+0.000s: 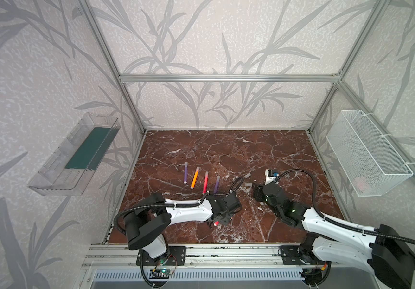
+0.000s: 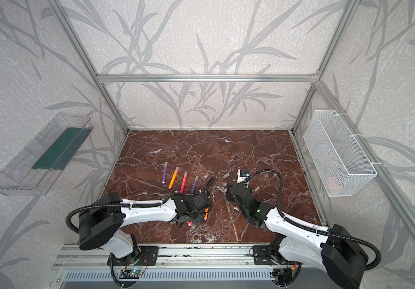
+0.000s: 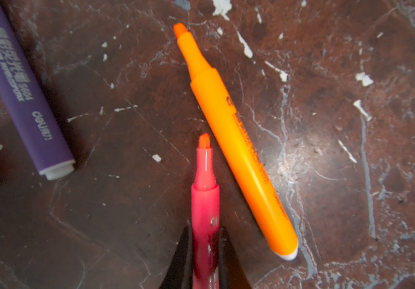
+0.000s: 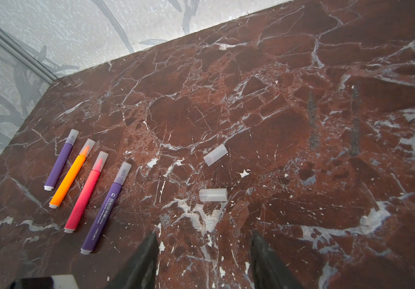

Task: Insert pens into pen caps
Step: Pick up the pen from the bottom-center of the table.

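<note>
Left tool (image 3: 205, 231): I clamp the pink pen (image 3: 205, 200), tip forward for capping; right tool (image 4: 204, 236) spread, empty, facing loose caps (image 4: 215, 155).

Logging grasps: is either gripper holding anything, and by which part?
The left gripper grips the uncapped pink-red pen by its barrel; the right gripper is open, empty.

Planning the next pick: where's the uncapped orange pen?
In the left wrist view, the orange pen lies on the marble beside the pink pen gripped by the left pincer.
</note>
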Motion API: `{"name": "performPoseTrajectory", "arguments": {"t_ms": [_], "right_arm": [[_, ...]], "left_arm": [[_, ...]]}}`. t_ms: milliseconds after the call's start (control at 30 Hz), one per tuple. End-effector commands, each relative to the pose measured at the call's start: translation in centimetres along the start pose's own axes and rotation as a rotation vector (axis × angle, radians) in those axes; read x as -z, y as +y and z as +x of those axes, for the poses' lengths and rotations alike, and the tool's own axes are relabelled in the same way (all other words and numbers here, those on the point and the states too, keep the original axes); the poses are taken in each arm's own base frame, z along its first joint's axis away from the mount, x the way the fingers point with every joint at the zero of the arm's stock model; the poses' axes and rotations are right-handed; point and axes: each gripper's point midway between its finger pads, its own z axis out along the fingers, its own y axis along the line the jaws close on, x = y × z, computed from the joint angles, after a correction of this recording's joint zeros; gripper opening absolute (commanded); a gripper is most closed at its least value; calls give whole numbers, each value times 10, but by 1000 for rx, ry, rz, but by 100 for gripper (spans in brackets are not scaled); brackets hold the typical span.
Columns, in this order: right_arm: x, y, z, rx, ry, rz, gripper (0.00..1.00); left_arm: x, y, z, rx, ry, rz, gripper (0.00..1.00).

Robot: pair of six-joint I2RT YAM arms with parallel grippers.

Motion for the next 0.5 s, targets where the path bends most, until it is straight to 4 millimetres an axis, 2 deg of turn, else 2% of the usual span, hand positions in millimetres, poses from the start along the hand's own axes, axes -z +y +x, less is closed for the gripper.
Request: {"name": "performPoseTrajectory", "arguments": {"t_ms": [0,200,300,467], "right_arm": [[-4,5,-12,0,-27,11,58],[-23,4,3,-8,42,51,57],[-36,6,15,-22,97,72,54],[-57,8,33,-44,156,94,52]], "left_arm": [[0,16,14,6,41,-77,12],[15,34,2,49,-27,-152,7],[27,42,-8,74,-83,-163,0],[53,52,-20,125,-197,-142,0]]}}
